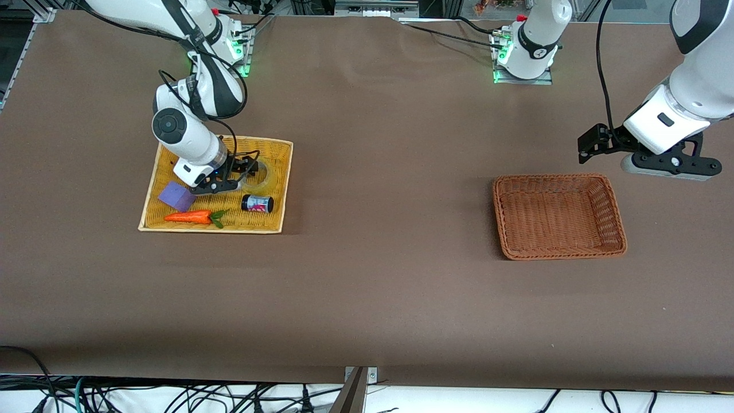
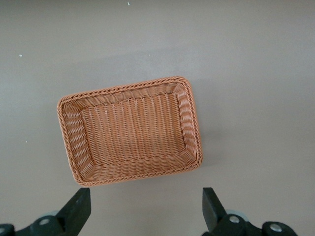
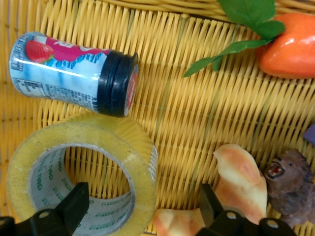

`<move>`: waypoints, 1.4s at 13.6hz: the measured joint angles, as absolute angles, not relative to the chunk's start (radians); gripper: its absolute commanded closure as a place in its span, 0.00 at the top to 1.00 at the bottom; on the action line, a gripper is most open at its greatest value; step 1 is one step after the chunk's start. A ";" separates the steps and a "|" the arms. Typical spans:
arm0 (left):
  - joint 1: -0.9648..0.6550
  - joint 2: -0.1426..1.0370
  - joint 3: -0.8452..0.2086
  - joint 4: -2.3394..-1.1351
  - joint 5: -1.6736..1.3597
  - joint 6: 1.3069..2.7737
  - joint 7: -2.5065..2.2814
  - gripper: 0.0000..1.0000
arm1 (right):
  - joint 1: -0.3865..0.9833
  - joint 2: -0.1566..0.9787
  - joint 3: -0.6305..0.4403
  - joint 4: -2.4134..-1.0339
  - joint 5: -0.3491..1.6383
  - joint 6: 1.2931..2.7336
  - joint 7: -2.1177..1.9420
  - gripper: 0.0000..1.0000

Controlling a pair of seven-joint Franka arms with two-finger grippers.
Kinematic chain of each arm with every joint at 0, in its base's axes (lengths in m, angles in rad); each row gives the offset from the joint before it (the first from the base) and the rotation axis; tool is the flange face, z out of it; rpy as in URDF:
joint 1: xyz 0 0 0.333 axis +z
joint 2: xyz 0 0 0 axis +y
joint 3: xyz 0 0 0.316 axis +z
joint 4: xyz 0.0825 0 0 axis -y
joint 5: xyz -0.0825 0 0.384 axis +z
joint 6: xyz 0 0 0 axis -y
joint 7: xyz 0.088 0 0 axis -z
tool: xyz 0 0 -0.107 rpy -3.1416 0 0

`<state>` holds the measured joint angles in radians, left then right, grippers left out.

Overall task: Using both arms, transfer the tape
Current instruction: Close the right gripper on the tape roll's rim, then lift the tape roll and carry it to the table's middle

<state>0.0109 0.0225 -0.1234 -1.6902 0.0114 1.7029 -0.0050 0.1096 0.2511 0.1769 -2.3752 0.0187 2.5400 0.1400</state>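
Observation:
The tape (image 1: 262,175) lies flat in the yellow wicker tray (image 1: 278,162) at the right arm's end of the table. In the right wrist view the tape (image 3: 83,147) is a yellowish ring with a grey core. My right gripper (image 3: 142,209) is open and low over the tray (image 3: 206,113). One finger (image 3: 74,206) is inside the ring's hole and the other is outside its wall, by a croissant toy (image 3: 241,182). In the front view the right gripper (image 1: 236,179) is next to the tape. My left gripper (image 1: 671,165) is open and empty, and it waits in the air over the table beside the brown basket (image 1: 613,201).
The tray also holds a black-capped jar (image 1: 257,203), seen too in the right wrist view (image 3: 74,71). There is a toy carrot (image 1: 189,217), a purple block (image 1: 176,196) and a small brown bear figure (image 3: 290,187). The empty brown basket (image 2: 189,118) lies ahead of the left gripper (image 2: 146,209).

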 measured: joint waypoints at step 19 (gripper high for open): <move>0.011 0.022 -0.123 -1.690 0.011 1.703 -0.005 1.00 | 0.110 0.170 0.285 -2.040 0.019 2.103 0.206 0.00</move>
<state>0.0109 0.0225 -0.1234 -1.6902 0.0114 1.7029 -0.0049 0.1103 0.1701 0.2848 -2.0396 0.0188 2.1029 0.2063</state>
